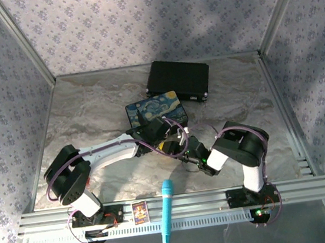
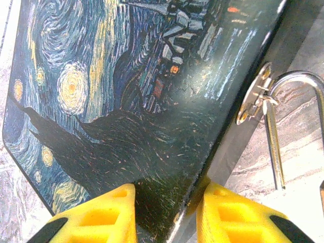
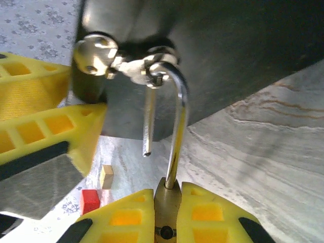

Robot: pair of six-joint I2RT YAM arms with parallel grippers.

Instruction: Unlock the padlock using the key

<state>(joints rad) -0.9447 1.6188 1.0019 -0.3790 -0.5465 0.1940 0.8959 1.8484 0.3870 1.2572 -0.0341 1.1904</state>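
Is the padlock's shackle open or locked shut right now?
Open. In the right wrist view one end of the shackle hangs free outside the padlock, which the right gripper pinches; its loop hooks the hasp on the box.

Pale purple walls (image 1: 138, 23) with little flowers stand at the left, far and right. The table (image 1: 89, 107) top looks like grey stone. A silver rail (image 1: 310, 187) runs along its near edge.
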